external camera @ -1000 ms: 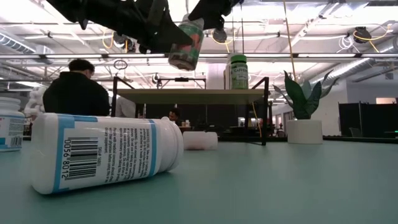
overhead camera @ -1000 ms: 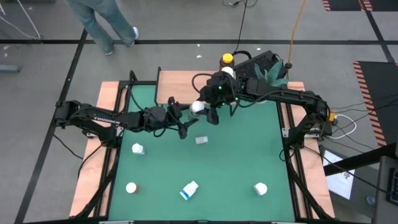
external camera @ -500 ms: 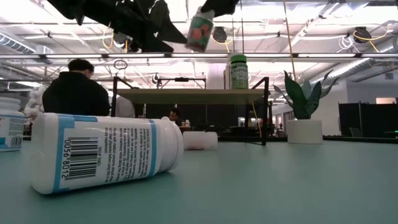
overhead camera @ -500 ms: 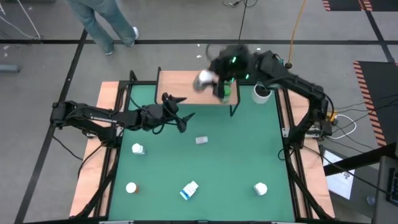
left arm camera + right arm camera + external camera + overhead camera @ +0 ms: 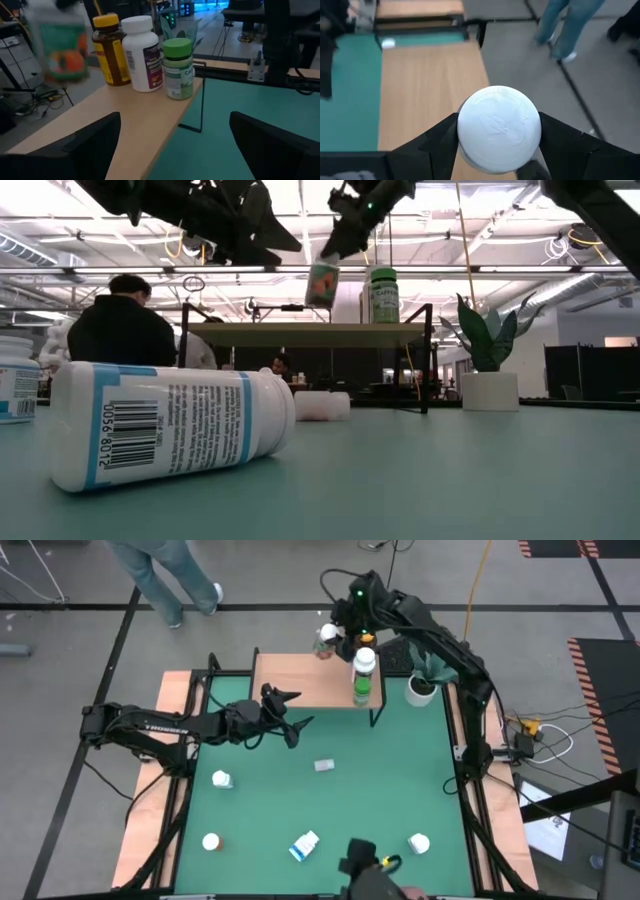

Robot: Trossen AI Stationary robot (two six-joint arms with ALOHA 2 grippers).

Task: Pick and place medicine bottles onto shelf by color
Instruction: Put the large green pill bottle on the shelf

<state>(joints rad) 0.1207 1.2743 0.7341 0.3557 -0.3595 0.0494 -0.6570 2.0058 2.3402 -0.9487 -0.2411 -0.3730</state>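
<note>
Shelf [image 5: 145, 120]: light wood board, matt, faint grain, on thin black metal legs. Table [image 5: 380, 790]: smooth matt green surface, light wood side rails. Lying bottle [image 5: 170, 425]: white plastic, slight sheen, printed paper label with blue band. Held bottle [image 5: 498, 127]: white plastic cap, faint moulded texture. Amber bottle [image 5: 111, 49]: glossy translucent plastic, yellow cap. Green bottle [image 5: 178, 69]: ribbed green plastic cap. Right gripper [image 5: 498, 150] fingers: matt black plastic.

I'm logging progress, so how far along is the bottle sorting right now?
Done: three bottles stand on the shelf, including the green bottle. In hand: the right gripper holds a white-capped bottle above the shelf. Left: five bottles on the green table; the left gripper hangs open, empty.
</note>
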